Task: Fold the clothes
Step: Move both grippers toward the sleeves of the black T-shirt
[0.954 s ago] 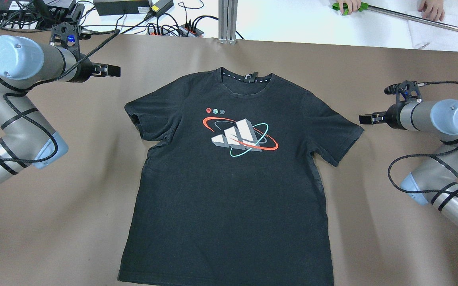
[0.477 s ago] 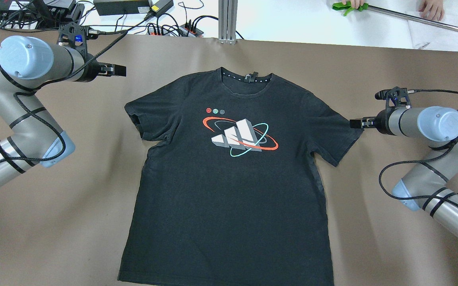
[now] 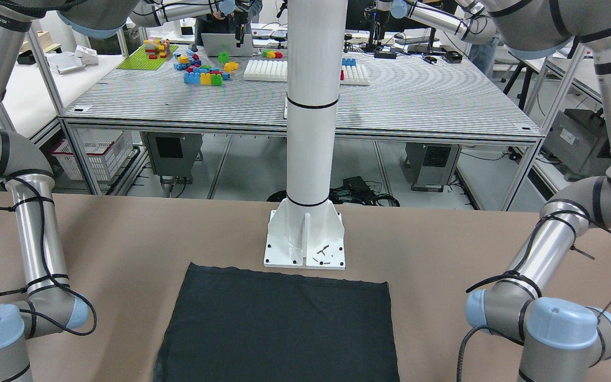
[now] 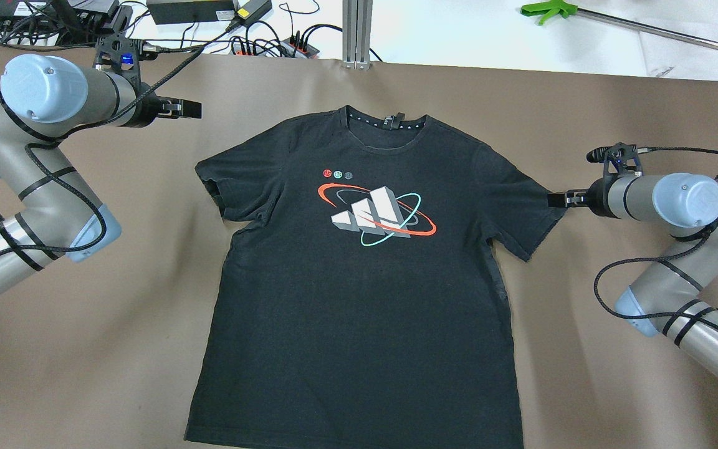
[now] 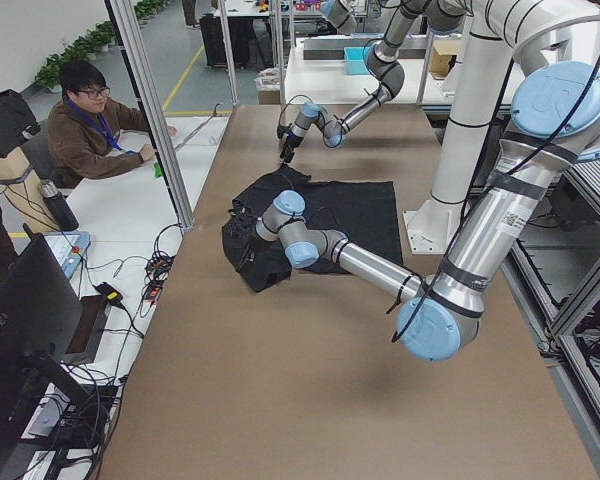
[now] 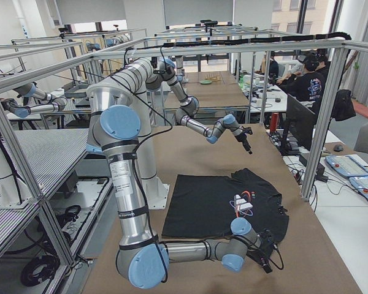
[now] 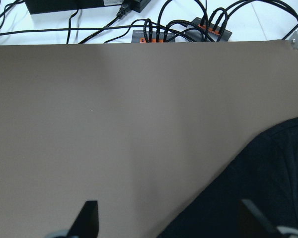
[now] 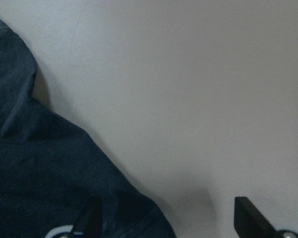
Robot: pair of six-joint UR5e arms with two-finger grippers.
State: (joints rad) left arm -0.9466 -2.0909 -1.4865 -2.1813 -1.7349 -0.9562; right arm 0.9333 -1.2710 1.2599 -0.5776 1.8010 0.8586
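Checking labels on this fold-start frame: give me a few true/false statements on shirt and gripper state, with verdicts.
1. The black T-shirt lies spread on the table with its print facing up. True.
2. The left gripper is shut on a sleeve. False: it is open over bare table, apart from the shirt.
3. The right gripper is open at the edge of the sleeve on its side. True.
4. The shirt is already folded in half. False: it lies unfolded, its hem and collar at opposite ends.
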